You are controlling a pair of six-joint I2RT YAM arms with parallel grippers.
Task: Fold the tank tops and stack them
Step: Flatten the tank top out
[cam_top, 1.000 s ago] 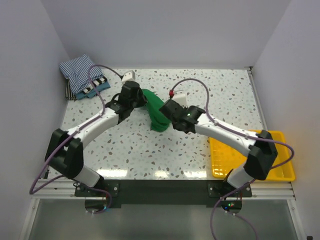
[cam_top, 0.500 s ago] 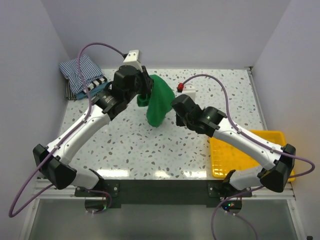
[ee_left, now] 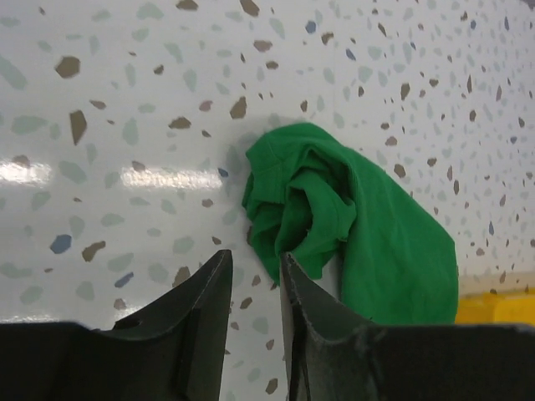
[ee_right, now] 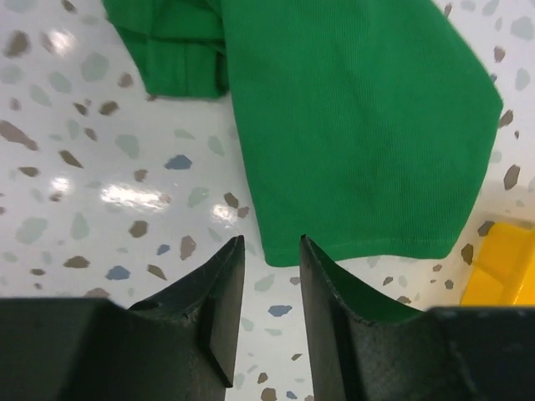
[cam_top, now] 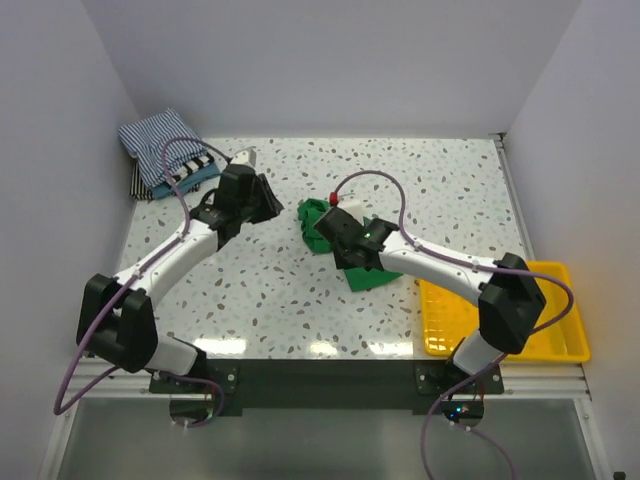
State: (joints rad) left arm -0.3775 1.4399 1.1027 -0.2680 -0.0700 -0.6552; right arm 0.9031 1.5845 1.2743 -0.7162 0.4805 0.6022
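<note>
The bright green tank top lies loose on the speckled table, bunched at its far left end and flat toward the tray. My left gripper hovers just left of the bunched end, open with nothing between its fingers; the green cloth starts right beyond its right fingertip. My right gripper is over the top's near hem, open and holding nothing, with the flat green cloth just ahead. A blue-and-white striped tank top rests on a black-and-white striped one at the back left.
A yellow plastic tray sits at the near right edge, close to the green top's right corner, and shows in the right wrist view. White walls close in the table on the left, back and right.
The green top was held up between both grippers. Both arms came down and both grippers opened, so it now lies on the table, further right. The left arm drew back left.
</note>
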